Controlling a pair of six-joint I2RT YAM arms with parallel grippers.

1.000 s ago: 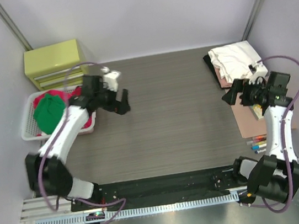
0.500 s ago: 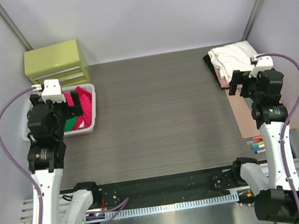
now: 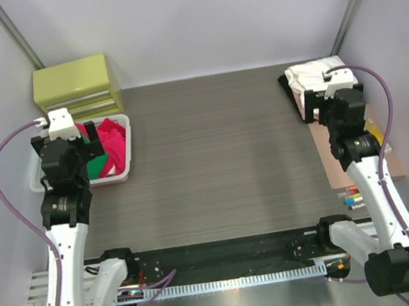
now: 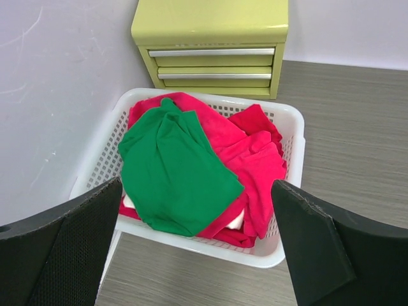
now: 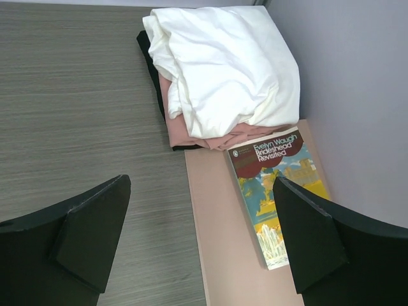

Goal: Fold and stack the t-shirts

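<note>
A green t-shirt (image 4: 172,172) lies on top of red and magenta t-shirts (image 4: 255,159) in a white slotted basket (image 4: 280,252) at the table's left. My left gripper (image 4: 196,185) hovers above the basket's near edge, open and holding nothing. At the far right a crumpled white t-shirt (image 5: 229,70) rests on a salmon-pink one (image 5: 185,131) and a black one (image 5: 150,57). My right gripper (image 5: 201,180) hangs open and empty just in front of that pile. From above, the left gripper (image 3: 73,137) and the right gripper (image 3: 327,96) stand at opposite sides of the table.
A yellow-green drawer chest (image 4: 213,44) stands behind the basket against the wall. A book (image 5: 280,191) lies on a pink board (image 5: 223,242) by the right wall. Coloured markers (image 3: 353,197) lie near the board's front end.
My left arm has swung back from over the table to stand above the basket. My right arm has risen and moved farther toward the shirt pile. Both grippers stayed open.
</note>
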